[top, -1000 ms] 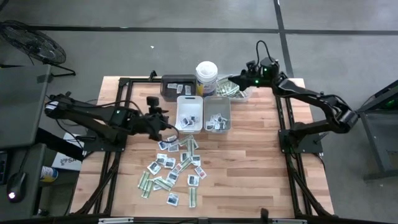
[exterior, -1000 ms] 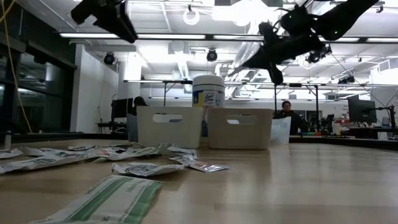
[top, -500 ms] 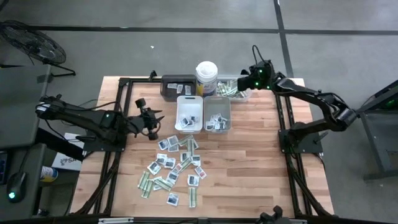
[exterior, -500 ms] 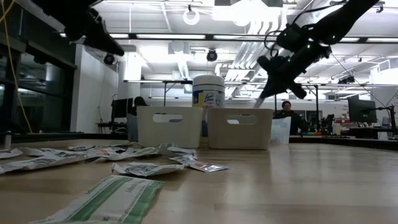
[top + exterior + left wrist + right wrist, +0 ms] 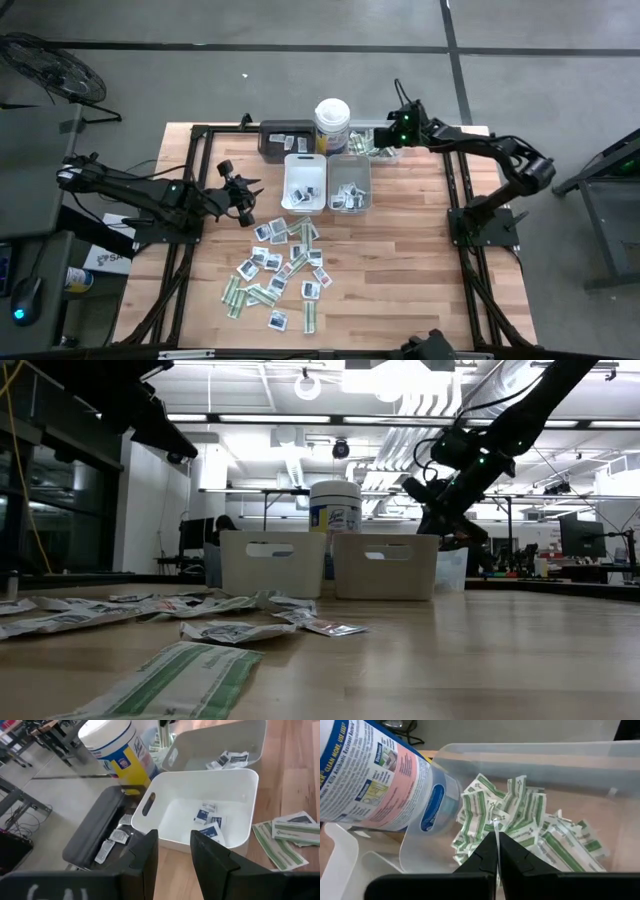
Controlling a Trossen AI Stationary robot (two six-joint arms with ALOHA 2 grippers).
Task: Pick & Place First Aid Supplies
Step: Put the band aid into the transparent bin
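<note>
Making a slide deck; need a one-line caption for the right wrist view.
Right claw, shut, above a clear tray of green-and-white strips, beside the wipes canister.

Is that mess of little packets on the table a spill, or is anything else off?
The loose packets lie scattered and overlapping on the wooden table in front of the white tray and grey tray, some askew. Nothing looks damaged, and the canister stands upright.

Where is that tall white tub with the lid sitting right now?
From above, the white tub stands at the table's far edge, between the dark tray on its left and the clear tray of green strips on its right.
</note>
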